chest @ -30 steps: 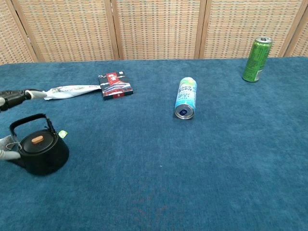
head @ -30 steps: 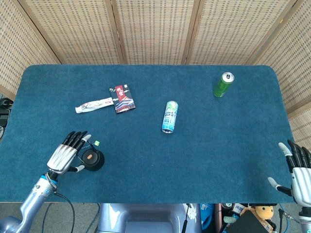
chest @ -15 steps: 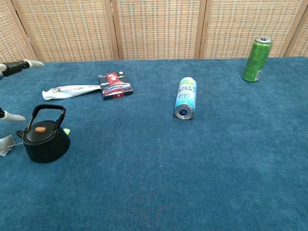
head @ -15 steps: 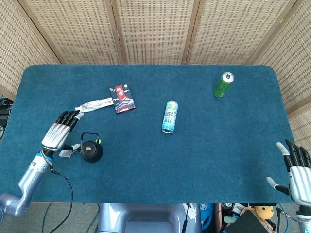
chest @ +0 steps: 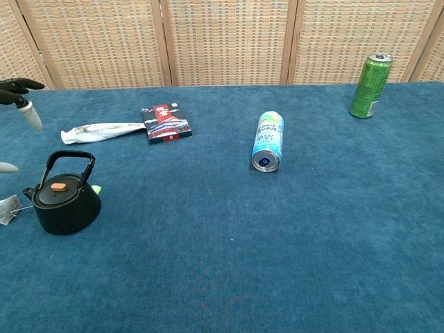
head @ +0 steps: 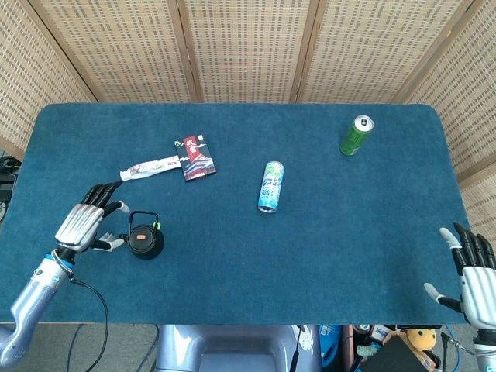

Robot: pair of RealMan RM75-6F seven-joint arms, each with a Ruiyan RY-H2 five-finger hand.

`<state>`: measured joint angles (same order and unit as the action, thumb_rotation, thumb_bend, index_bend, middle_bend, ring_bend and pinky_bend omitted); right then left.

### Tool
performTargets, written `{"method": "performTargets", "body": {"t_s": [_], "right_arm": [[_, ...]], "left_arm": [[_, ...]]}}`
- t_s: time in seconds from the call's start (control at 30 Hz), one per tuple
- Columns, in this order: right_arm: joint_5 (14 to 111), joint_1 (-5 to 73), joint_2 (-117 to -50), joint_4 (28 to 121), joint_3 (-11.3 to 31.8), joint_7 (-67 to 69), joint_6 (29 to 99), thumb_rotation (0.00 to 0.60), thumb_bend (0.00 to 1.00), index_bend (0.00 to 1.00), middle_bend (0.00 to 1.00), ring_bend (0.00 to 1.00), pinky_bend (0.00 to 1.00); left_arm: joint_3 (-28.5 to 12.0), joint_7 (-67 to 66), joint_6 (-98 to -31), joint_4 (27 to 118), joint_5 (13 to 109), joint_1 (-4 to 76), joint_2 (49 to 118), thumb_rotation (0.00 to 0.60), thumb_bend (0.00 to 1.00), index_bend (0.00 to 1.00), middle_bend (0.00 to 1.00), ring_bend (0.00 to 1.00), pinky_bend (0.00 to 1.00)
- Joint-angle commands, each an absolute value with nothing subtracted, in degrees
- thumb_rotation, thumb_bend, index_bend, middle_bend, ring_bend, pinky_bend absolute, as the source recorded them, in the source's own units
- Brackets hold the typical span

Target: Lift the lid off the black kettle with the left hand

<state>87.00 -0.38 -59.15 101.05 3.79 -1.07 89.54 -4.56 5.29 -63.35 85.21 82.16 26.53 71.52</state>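
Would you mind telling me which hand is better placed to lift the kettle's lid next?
The left hand: it hovers open just beside the black kettle, whose lid is still seated. The right hand sits at the table's near right corner.

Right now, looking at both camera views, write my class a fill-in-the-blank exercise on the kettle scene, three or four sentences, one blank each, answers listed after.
1. The lid with the orange knob sits ___ the black kettle.
2. The left hand is ___ and holds nothing.
3. The green can stands upright, while the blue can lies on its ___.
4. The right hand is at the table's near ___ corner.

Missing words: on; open; side; right
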Motion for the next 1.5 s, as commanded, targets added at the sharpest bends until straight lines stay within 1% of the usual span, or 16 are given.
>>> {"method": "performTargets", "body": {"t_s": [0.03,0.1,0.17,0.3,0.47,0.8,0.97,1.37,1.5], "right_arm": [[86.9,-0.4,-59.1,101.0,3.8,-0.9,89.5,0.6,0.0,0.0,0.0,0.0,0.0],[86.8,-0.3,-59.0,100.9,3.8,-0.5,89.4,0.6,0.0,0.0,0.0,0.0,0.0],[86.8,-0.3,-58.9,100.9,3.8,-0.3,89.4,0.6,0.0,0.0,0.0,0.0,0.0],[86.8,-0.3,-58.7,100.9,3.8,0.1,89.3,0.6,0.0,0.0,0.0,0.0,0.0],[86.9,-0.4,-58.5,100.9,3.8,0.6,89.4,0.6,0.0,0.0,0.0,0.0,0.0],[86.6,-0.4,-58.1,100.8,3.8,1.7,89.1,0.6,0.0,0.0,0.0,0.0,0.0],[86.1,-0.3,-58.0,100.7,4.0,2.2,88.8,0.6,0.0,0.0,0.0,0.0,0.0],[85.6,-0.2,-58.0,100.5,4.1,2.3,88.6,0.6,0.0,0.0,0.0,0.0,0.0],[85.7,-0.1,-58.0,100.5,4.1,2.2,88.5,0.6,0.0,0.0,0.0,0.0,0.0]], "left_arm": [[-5.8,-0.6,-60.3,89.2,76.6,27.4,71.5,0.6,0.24,0.43,0.0,0.0,0.0],[-6.2,-4.5,-59.8,91.0,73.9,27.7,72.0,0.6,0.28,0.44,0.0,0.0,0.0],[-6.4,-7.0,-59.8,92.1,72.2,27.8,72.3,0.6,0.29,0.44,0.0,0.0,0.0],[-6.5,-11.4,-59.8,93.7,68.6,28.0,73.5,0.6,0.29,0.48,0.0,0.0,0.0],[-6.5,-14.3,-59.5,94.5,65.4,28.4,74.8,0.6,0.31,0.48,0.0,0.0,0.0],[-6.4,-19.9,-59.1,93.9,61.2,30.1,77.9,0.6,0.31,0.48,0.0,0.0,0.0],[-6.2,-20.9,-58.3,92.7,59.4,30.6,79.1,0.6,0.34,0.49,0.0,0.0,0.0],[-5.8,-21.6,-58.0,91.8,57.9,31.2,80.0,0.6,0.35,0.49,0.0,0.0,0.0],[-5.7,-21.6,-57.9,91.8,57.5,31.3,80.1,0.6,0.35,0.51,0.0,0.0,0.0]]}}
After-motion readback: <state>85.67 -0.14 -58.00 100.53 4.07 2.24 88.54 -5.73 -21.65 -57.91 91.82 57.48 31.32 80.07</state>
